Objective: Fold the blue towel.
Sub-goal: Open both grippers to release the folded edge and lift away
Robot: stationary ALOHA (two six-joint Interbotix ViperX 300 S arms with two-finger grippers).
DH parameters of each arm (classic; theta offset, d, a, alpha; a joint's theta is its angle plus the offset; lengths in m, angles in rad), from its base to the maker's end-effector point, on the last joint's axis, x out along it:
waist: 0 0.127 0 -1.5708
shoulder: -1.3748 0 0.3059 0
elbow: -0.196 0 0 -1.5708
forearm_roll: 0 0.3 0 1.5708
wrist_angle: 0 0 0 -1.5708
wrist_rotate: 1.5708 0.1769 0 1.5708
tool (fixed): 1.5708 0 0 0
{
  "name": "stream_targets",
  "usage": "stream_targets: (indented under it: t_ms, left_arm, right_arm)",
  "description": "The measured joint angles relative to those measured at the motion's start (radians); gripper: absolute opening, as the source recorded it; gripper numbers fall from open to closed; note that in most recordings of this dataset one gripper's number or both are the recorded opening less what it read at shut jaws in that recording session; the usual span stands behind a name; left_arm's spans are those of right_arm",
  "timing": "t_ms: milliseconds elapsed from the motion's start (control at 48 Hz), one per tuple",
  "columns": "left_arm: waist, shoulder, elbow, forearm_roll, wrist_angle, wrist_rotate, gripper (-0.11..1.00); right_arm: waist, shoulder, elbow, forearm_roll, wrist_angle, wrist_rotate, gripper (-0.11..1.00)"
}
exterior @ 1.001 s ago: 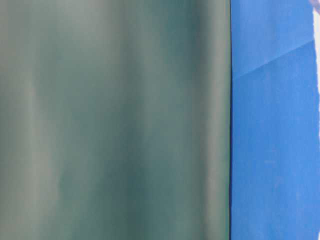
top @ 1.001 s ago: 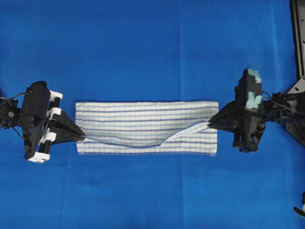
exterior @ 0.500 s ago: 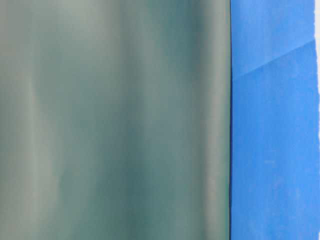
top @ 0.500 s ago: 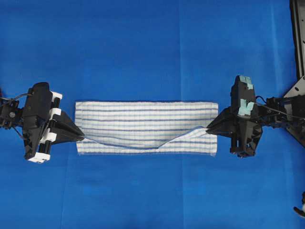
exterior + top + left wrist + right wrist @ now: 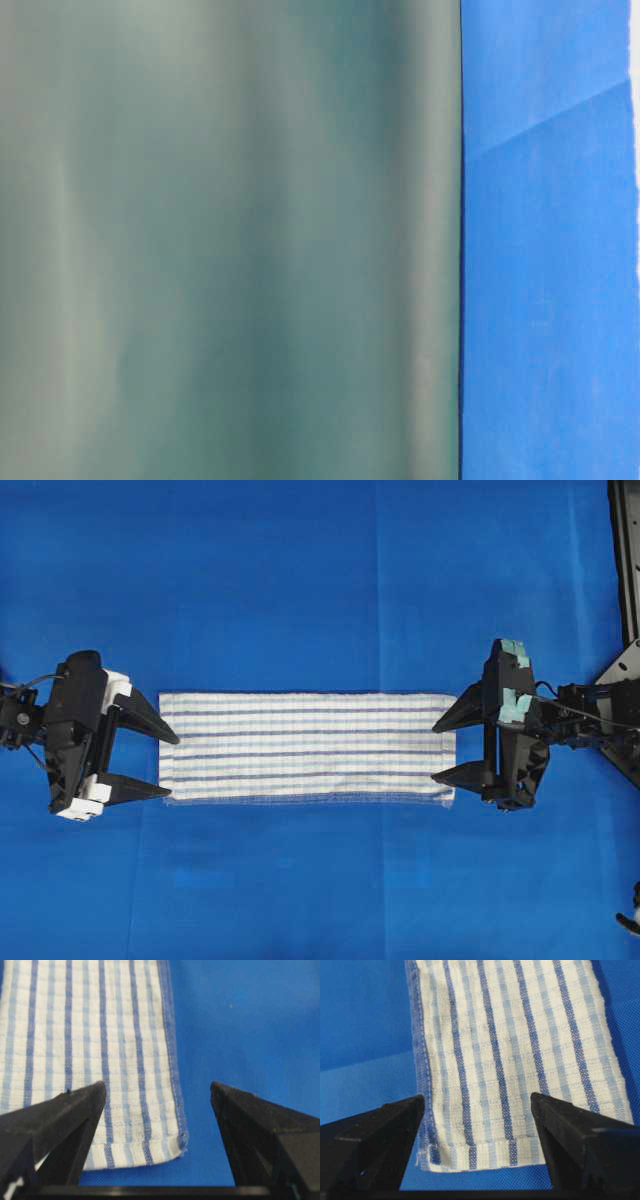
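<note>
The blue towel, white with thin dark-blue and pale-blue stripes, is lying flat as a long folded band in the middle of a solid blue sheet. The left gripper is sitting at the towel's left end with its black jaws spread wide and gripping nothing; in the left wrist view one finger is lying over the towel's end, the other over the bare sheet beside it. The right gripper is sitting at the right end, jaws equally wide, empty, straddling the short edge. The table-level view is showing mostly a blurred grey-green surface, with a strip of the blue sheet on the right.
</note>
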Motion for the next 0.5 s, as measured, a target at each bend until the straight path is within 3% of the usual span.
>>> stream_targets:
  t_ms: [125, 250, 500]
  left_arm:
    - [0.025, -0.038, 0.0, 0.0, 0.032, 0.011, 0.74]
    - [0.092, -0.061, 0.0, 0.0, 0.063, 0.04, 0.73]
    - [0.221, -0.057, -0.009, 0.0, 0.08, 0.16, 0.73]
  right_arm:
    - [-0.008, -0.034, 0.003, -0.002, 0.002, -0.012, 0.87]
    - [-0.069, -0.074, 0.02, -0.003, 0.008, -0.038, 0.87]
    - [-0.183, -0.094, 0.028, -0.005, 0.043, -0.112, 0.87]
